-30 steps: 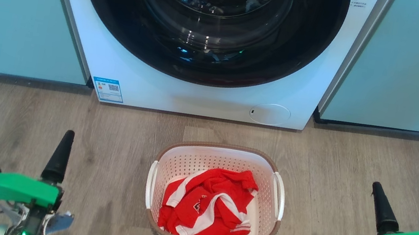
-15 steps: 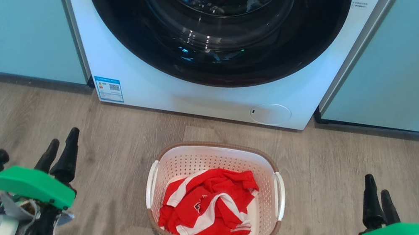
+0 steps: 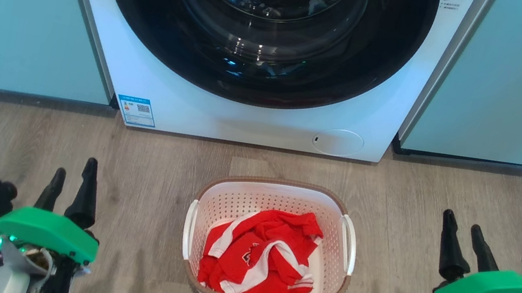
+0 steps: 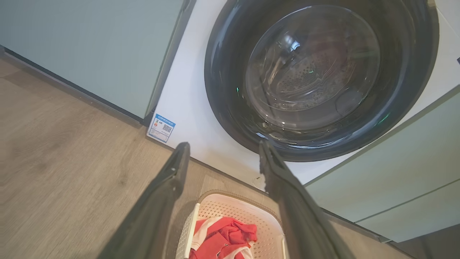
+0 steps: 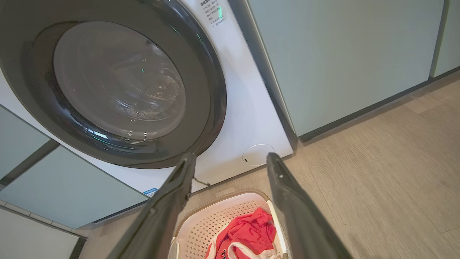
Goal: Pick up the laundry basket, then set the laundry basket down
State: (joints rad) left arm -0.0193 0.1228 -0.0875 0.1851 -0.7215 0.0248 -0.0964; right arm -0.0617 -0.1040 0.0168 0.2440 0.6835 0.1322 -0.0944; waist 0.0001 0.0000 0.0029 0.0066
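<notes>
The laundry basket (image 3: pixel 231 200) stands on the wood floor in front of the washing machine, white and perforated with a brown rim band and two white side handles. A crumpled red-and-white garment (image 3: pixel 258 255) lies inside it. My left gripper (image 3: pixel 73 173) is open at the lower left, well apart from the basket's left handle. At the lower right my right gripper (image 3: pixel 464 227) is open too, clear of the right handle. Both wrist views show the basket (image 4: pixel 230 210) (image 5: pixel 215 216) low between the spread fingers, with nothing gripped.
A white front-loading washing machine (image 3: pixel 244 117) with a dark round door stands just behind the basket. Pale green cabinet fronts (image 3: pixel 22 21) flank it on both sides. Wood floor (image 3: pixel 145 175) stretches left and right of the basket.
Both grippers have rolled so that each now shows two separate fingers, and the right one has shifted slightly inward toward the basket. The basket has not moved.
</notes>
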